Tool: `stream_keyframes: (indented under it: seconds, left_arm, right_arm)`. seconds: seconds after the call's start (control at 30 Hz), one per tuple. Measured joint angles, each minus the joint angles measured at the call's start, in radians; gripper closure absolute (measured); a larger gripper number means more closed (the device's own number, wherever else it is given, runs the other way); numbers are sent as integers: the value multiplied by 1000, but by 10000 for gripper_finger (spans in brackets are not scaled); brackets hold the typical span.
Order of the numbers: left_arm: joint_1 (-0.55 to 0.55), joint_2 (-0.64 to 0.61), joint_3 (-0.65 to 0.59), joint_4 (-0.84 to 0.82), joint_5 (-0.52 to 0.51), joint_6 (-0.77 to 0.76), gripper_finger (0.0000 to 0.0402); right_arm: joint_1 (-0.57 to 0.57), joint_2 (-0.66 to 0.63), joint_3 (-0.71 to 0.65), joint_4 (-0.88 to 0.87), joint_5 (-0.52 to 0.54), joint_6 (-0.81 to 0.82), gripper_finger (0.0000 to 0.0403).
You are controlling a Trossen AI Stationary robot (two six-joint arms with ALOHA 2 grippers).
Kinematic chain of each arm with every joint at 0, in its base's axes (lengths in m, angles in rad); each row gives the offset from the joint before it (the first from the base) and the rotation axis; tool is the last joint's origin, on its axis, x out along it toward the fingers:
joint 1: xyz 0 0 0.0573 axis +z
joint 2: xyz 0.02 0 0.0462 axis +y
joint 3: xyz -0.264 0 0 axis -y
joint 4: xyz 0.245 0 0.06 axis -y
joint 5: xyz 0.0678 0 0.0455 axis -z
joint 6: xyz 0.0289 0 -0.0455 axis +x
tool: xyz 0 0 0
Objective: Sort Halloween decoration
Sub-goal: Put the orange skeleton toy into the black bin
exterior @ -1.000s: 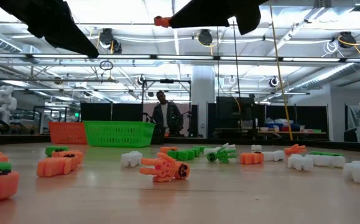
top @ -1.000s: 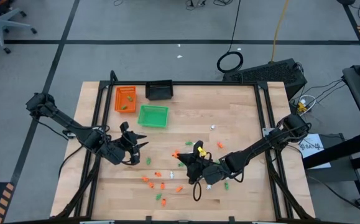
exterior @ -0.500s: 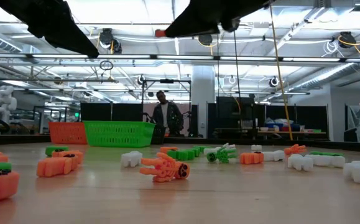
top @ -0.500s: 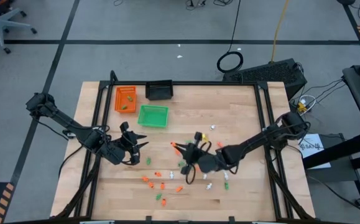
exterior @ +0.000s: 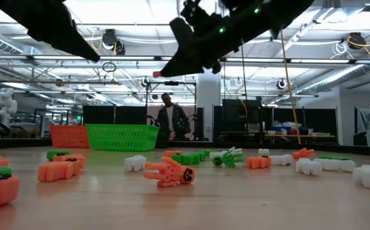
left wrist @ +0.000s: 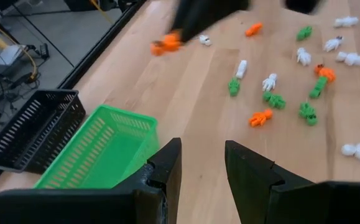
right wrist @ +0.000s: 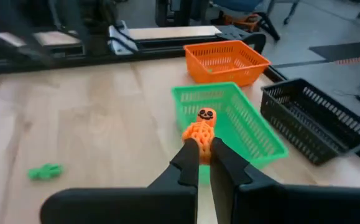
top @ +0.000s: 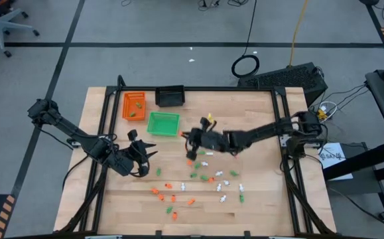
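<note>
One orange skeleton piece [right wrist: 201, 129] is clamped in my right gripper [right wrist: 203, 155], just short of the green tray [right wrist: 263, 144]. Carry on to the black tray before releasing. My left gripper [left wrist: 199, 163] waits, fingers apart.

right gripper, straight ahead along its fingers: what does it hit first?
Probably the green tray. The right gripper, shut on an orange skeleton piece, points at it, with the orange tray beyond. Depth is unclear.

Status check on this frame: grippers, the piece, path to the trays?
Right gripper shut on orange skeleton, airborne near green tray. Left gripper open, idle. Nothing blocking.
</note>
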State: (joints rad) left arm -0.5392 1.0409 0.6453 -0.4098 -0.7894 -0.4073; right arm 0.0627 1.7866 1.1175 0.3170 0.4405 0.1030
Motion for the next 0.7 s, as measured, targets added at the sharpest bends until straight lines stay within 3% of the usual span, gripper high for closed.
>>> stream_keyframes:
  seconds: [0.33,0.5,0.7]
  left_arm:
    - [1,0,0,6,-97,129,281]
    - [13,0,0,8,-134,162,281]
    - [57,0,0,12,-167,209,281]
  right_arm:
    - [-335,0,23,5,-319,-29,402]
    - [-448,0,24,111,-450,-39,402]
    - [-520,0,24,243,-498,-41,402]
